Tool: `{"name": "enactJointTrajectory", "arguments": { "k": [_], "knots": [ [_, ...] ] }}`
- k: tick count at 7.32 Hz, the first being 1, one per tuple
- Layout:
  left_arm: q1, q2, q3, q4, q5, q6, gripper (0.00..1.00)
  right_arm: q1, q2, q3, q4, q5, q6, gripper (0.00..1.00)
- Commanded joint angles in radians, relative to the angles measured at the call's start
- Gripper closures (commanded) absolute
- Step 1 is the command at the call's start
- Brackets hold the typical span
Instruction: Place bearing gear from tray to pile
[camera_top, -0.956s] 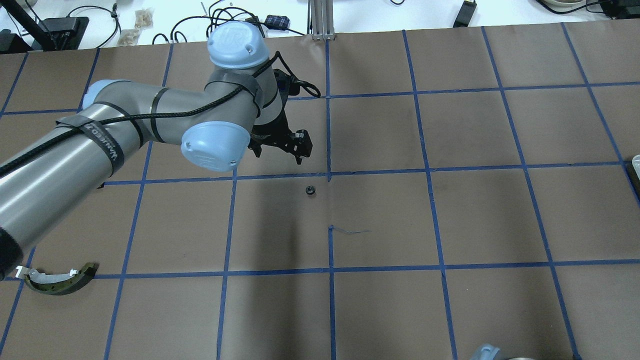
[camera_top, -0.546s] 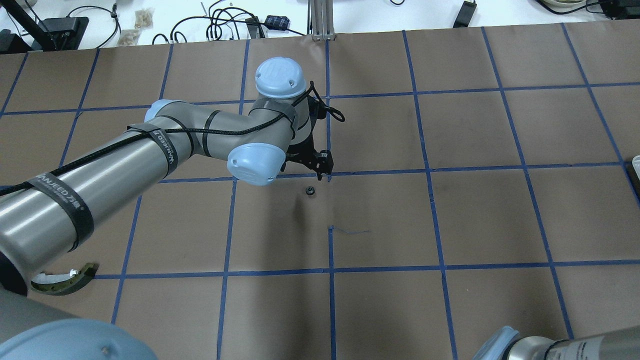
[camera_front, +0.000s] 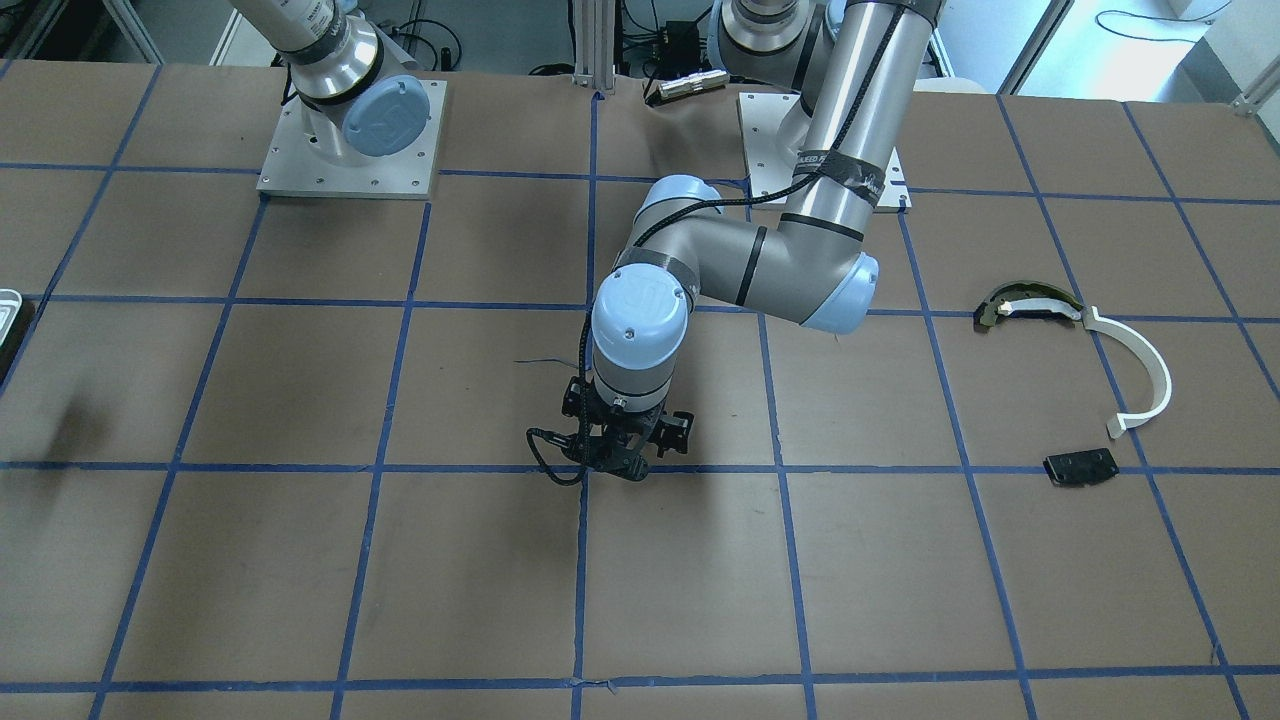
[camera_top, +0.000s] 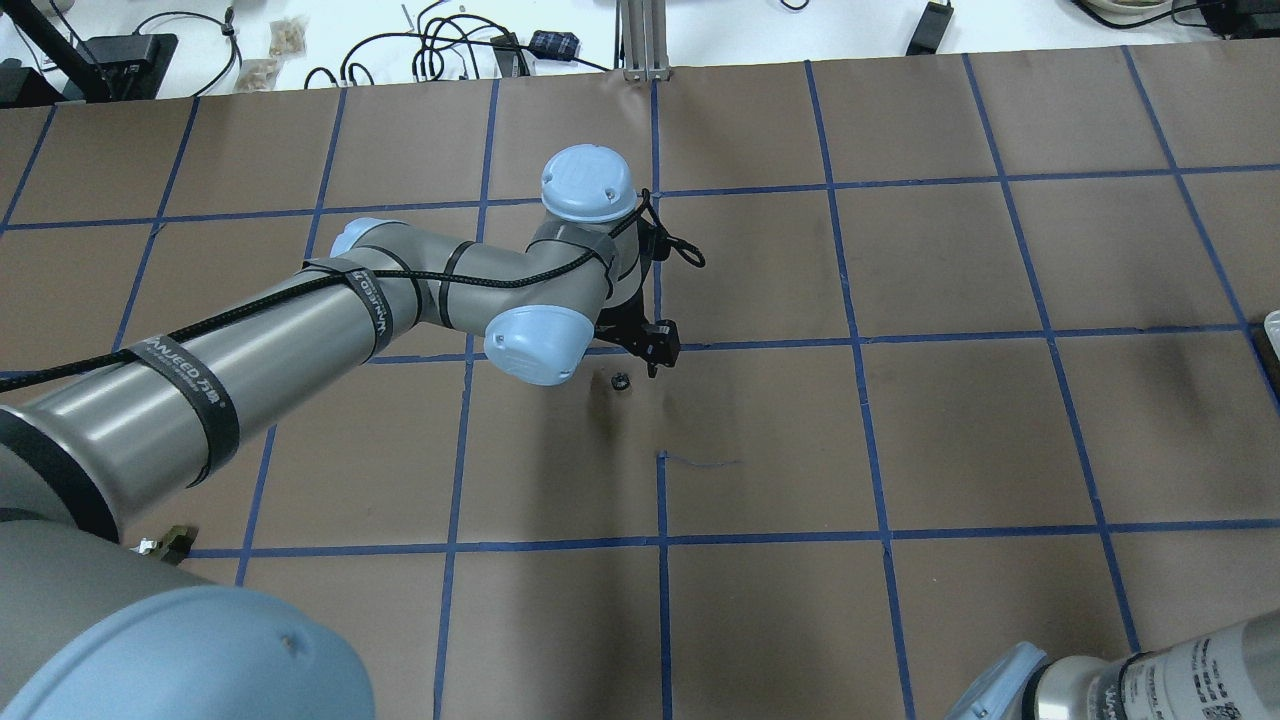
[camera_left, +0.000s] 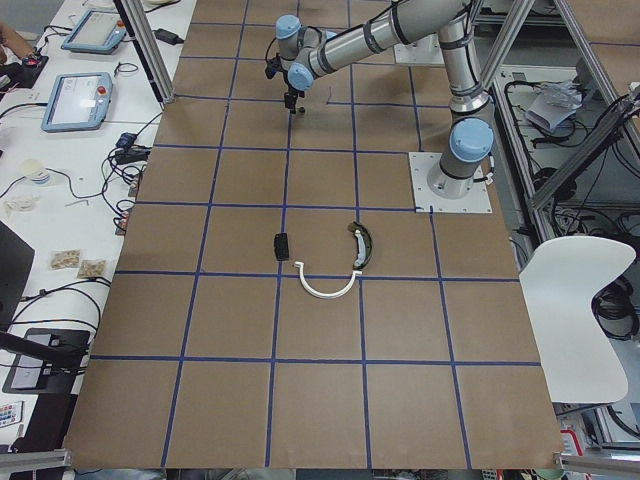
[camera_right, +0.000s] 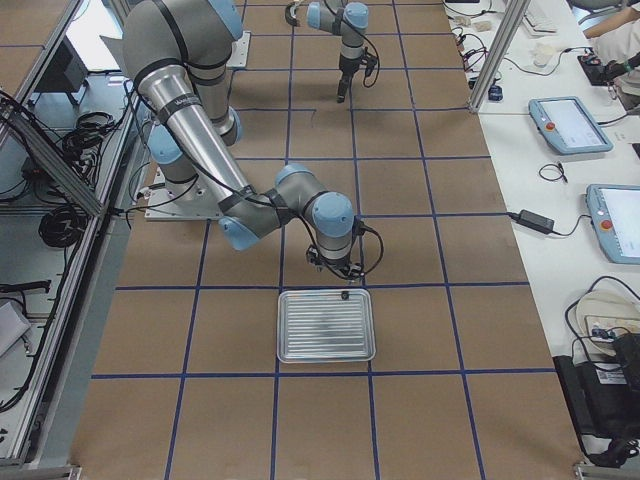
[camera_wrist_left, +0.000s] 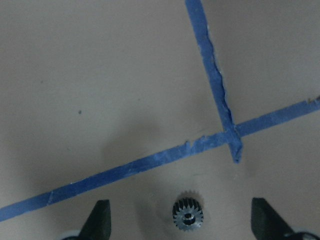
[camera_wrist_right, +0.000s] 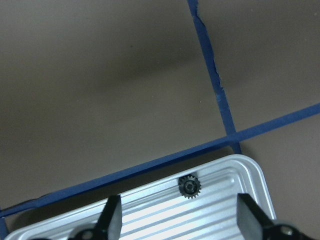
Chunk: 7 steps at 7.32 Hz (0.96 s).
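– Gears: where do they lie?
– Two show. The tray gear (camera_wrist_right: 189, 186) lies at one edge of the tray (camera_wrist_right: 225, 172), close to the ridged rim. The loose gear (camera_wrist_left: 187, 216) lies flat on the worktop (camera_top: 900, 450), just beside a tape crossing (camera_wrist_left: 231, 136).
– Left end effector?
– The left end effector (camera_wrist_left: 180, 202) hangs over the loose gear with its fingers (camera_wrist_left: 100, 220) spread wide. The gear sits between them and touches neither. How high the tips are above the paper, I cannot tell.
– And the right end effector?
– The right end effector (camera_wrist_right: 179, 199) is over the tray's edge, also spread wide, holding nothing. The tray gear shows between its two fingers, nearer the rim than the tips are.
– Where is the pile?
– It is well apart from both gears, on the robot's left side of the worktop. It has three parts. A white arc (camera_front: 1140, 370) lies flat. A dark curved piece (camera_front: 1020, 303) lies at one end of the arc and seems to touch it. A black plate (camera_front: 1080, 467) lies near the arc's other end, apart from it.
– The tray and the pile?
– They are at opposite ends of the worktop, with the loose gear about midway.
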<state>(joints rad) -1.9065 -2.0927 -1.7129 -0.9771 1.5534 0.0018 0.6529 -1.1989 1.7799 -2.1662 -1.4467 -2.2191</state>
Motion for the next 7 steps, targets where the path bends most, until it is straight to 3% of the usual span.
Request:
{"name": "enactJointTrajectory", "arguments": {
  "k": [1,2,4,6,7],
  "knots": [
    [-0.002,-0.010,-0.001,-0.003,0.004,0.007,0.10,-0.001,0.065,-0.036,-0.004,0.029,-0.120,0.18],
    [-0.002,-0.013,-0.001,-0.006,0.008,0.006,0.10,-0.001,0.090,-0.049,-0.004,0.029,-0.146,0.18],
    [-0.002,-0.020,-0.001,-0.022,0.007,0.004,0.20,-0.001,0.111,-0.050,-0.006,0.029,-0.172,0.19],
    [-0.002,-0.021,-0.001,-0.029,0.007,0.004,0.58,-0.004,0.124,-0.053,-0.006,0.029,-0.189,0.20],
    [-0.002,-0.021,0.001,-0.029,0.005,0.003,0.90,-0.004,0.125,-0.051,-0.006,0.029,-0.192,0.20]
  ]
}}
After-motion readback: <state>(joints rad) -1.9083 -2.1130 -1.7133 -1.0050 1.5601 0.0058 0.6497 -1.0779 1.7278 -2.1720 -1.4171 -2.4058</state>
